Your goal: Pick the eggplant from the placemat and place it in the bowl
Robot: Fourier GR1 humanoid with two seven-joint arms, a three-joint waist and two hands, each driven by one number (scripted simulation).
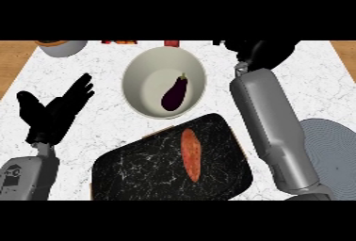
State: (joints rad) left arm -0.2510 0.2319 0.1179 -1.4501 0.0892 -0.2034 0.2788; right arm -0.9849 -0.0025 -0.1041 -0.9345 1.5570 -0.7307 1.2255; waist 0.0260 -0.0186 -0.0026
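Head view. We read no brand, label or writing on anything here. The eggplant (174, 93) lies inside the bowl (142, 70), toward the bowl's 4 o'clock side, stem up. At 6 o'clock of the bowl sits the dark cutting board, its far corner just short of the bowl's rim; an orange vegetable (191, 154) lies along its middle. The left hand (54, 113) rests open at 9 o'clock, fingers spread upward, holding nothing, apart from the bowl. The right hand (268, 51) is at 1 o'clock near the counter's far edge; we cannot tell how its fingers stand. A grey placemat (332, 146) sits at 4 o'clock. White counter (90, 136) shows bare between left hand and cutting board.
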